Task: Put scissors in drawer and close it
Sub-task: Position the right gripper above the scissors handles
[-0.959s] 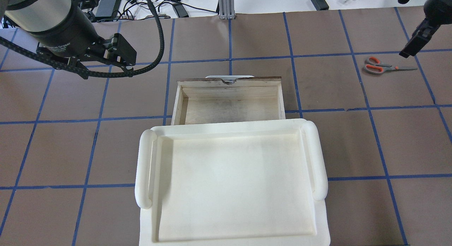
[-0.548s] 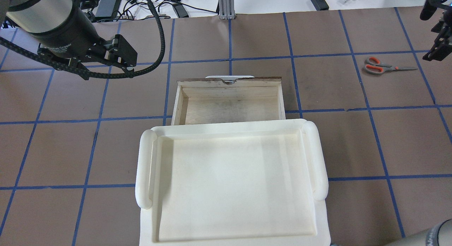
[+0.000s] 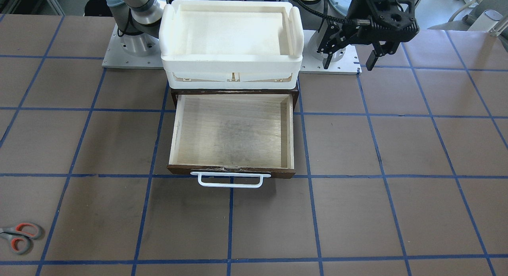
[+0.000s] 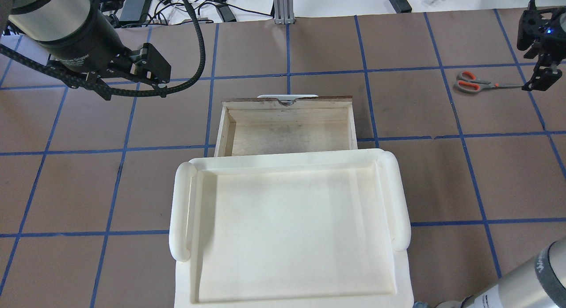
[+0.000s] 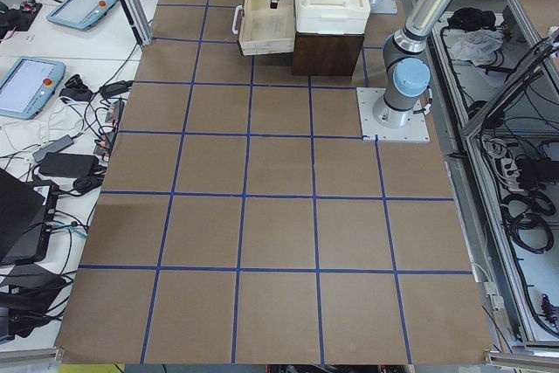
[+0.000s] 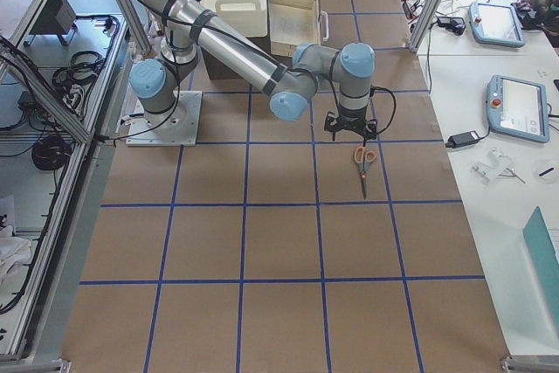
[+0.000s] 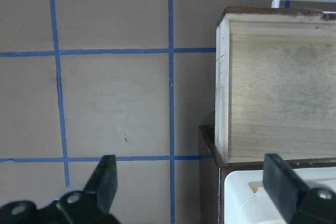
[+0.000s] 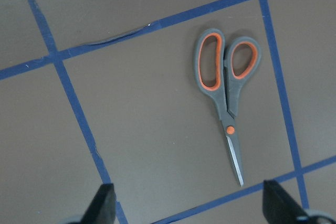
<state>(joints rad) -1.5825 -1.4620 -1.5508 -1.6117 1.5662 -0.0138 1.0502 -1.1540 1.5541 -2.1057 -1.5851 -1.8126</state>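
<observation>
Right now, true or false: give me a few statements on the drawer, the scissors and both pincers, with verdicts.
1. The drawer is pulled open and empty. True.
2. The scissors lie in the drawer. False: they lie on the table on the robot's right, blades shut.
3. The right pincer is open above the table by the scissors, not touching them. True.
4. The left pincer grips the drawer handle. False: it is open and empty, off the drawer's side.
</observation>
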